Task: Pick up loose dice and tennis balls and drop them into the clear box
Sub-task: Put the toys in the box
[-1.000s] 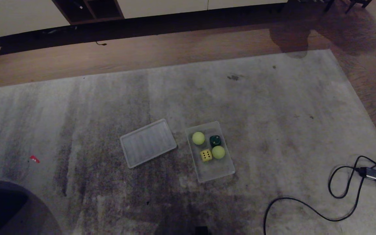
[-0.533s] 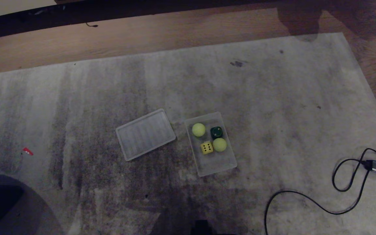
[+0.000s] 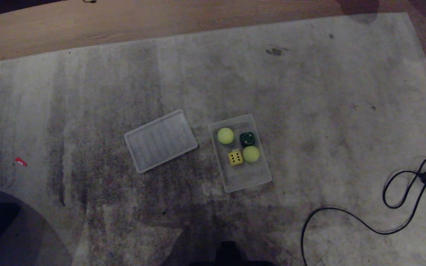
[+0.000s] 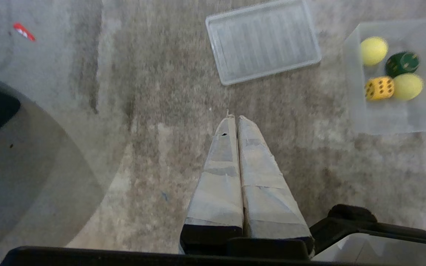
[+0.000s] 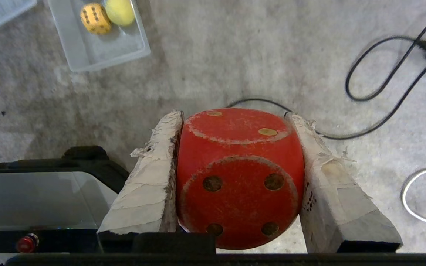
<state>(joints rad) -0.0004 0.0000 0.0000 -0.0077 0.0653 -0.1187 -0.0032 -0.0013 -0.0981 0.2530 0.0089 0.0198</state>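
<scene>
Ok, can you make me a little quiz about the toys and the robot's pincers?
1. True or false: the right pincer holds a red die.
2. How many tennis balls lie in the clear box? A) one B) two C) three
3. Fill in: beside the clear box, on the rug, lies its flat ____.

Key: 1 true. 2 B; a yellow die and a dark green die lie there too. 3 lid. Bonus: the left pincer is shut and empty.
</scene>
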